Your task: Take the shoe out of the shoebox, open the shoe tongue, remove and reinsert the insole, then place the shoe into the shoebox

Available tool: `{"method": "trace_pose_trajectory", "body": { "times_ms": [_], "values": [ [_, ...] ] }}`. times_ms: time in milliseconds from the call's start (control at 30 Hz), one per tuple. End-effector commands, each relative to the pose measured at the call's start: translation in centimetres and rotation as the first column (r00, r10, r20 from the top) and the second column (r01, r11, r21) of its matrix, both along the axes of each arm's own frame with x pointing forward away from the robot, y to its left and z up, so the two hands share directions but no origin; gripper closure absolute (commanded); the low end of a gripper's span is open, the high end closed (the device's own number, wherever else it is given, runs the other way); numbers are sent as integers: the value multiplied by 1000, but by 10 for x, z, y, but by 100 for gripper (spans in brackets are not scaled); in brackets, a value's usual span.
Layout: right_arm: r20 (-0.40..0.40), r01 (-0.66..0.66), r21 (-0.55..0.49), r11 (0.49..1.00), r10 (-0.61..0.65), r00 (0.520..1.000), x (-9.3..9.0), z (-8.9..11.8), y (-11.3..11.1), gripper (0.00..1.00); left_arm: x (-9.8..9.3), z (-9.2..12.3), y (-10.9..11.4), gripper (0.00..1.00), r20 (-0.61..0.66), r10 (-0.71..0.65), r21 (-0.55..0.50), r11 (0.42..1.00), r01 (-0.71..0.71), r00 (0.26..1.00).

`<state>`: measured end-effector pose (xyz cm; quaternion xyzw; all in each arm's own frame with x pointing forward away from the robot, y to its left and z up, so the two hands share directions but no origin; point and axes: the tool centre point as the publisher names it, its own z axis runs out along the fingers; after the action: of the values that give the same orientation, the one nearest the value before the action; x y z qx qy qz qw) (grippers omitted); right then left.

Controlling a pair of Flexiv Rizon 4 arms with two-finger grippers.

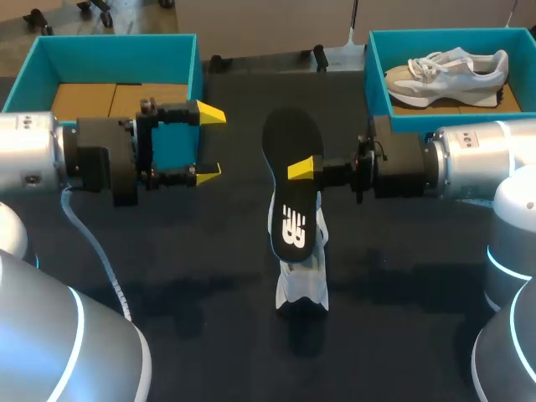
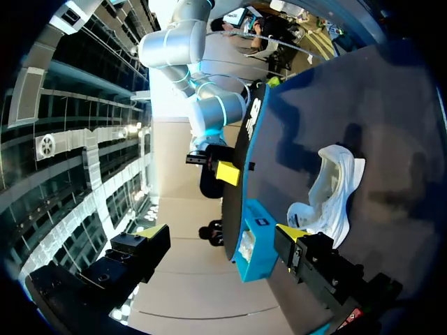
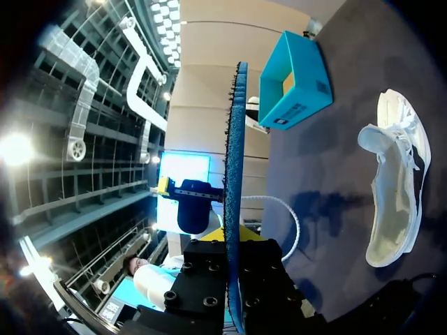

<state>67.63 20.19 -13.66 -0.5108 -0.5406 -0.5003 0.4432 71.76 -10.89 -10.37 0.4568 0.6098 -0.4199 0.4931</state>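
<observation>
left box (image 1: pixel 180 50) at the far left of the table (image 1: pixel 167 251), nothing in it but the cardboard floor. left gripper (image 1: pixel 209 142) hangs in front of it, fingers spread wide, holding nothing. mid table: right gripper (image 1: pixel 303 170) is clamped on the side edge of the black insole (image 1: pixel 293 159), holding it flat above the white shoe (image 1: pixel 301 280). the shoe sits on the table directly under it, mostly hidden from the head view. right wrist view shows the insole edge-on between the fingers and the shoe's mouth gaping. right box (image 1: pixel 377 84) at the far right holds a second shoe (image 1: pixel 448 71).

my read: insole is out, reinsert is next. suggest:
- left gripper pins the shoe or holds the tongue back first, otherwise the shoe will slide
- tip the insole so its front end goes in first and line it up with the shoe
- a grip at the side edge means it may bend or twist, so feed it slowly
- release only once the back end is seated flat
</observation>
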Motion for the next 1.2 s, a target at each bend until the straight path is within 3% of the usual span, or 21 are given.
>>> {"method": "trace_pose_trajectory", "body": {
  "times_ms": [33, 533, 667, 1200],
  "values": [
    [-11, -10, -7, 1000, 9, 1000, 2, 4, 8, 100, 6, -9, -9, 0, 12, 6, -20, 1000, -6, 1000],
    [-31, 0, 25, 1000, 1, 1000, -11, 11, 32, 100, 22, -19, -31, 0, 80, -80, -64, 994, 86, 994],
    [-32, -4, 28, 1000, 5, 999, -11, 10, 41, 100, 20, -20, -41, 15, 83, -93, -72, 992, 99, 992],
    [-28, 5, 29, 1000, -4, 1000, -6, 5, 50, 100, 3, -24, -62, 41, 60, -98, -106, 989, 104, 993]
  ]
}}
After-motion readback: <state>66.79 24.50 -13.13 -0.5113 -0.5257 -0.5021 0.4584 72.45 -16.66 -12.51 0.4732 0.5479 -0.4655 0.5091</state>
